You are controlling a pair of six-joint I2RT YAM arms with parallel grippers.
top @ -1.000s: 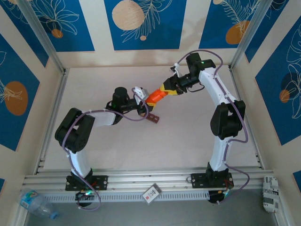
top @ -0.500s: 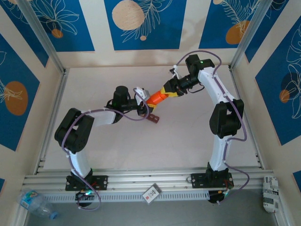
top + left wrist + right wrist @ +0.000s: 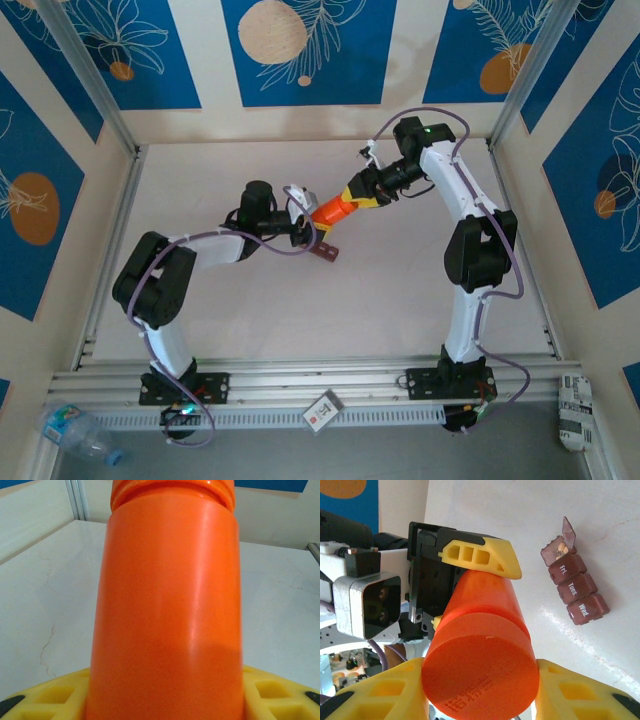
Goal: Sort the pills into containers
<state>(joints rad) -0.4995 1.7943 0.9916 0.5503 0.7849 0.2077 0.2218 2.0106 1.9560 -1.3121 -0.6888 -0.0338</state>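
An orange pill bottle (image 3: 331, 208) hangs above the table, held from both ends. My left gripper (image 3: 306, 220) is shut on its body (image 3: 167, 605), with yellow fingers (image 3: 42, 696) on either side. My right gripper (image 3: 358, 192) is shut on the bottle's orange cap (image 3: 480, 667), its yellow fingers (image 3: 380, 697) pressed to the cap's sides. The containers (image 3: 325, 251), a dark reddish-brown strip of compartments, lie on the table just below the bottle. In the right wrist view the containers (image 3: 576, 587) have one end lid open, with small pills (image 3: 562, 547) inside.
The white table (image 3: 400, 300) is walled by metal rails (image 3: 110, 250) on the left and right. A plastic water bottle (image 3: 75, 430) and a small card (image 3: 322, 410) lie off the table near the arm bases.
The right wrist has crept slightly left at the bottle's cap and the left elbow has shifted a little. Both grips are unchanged.
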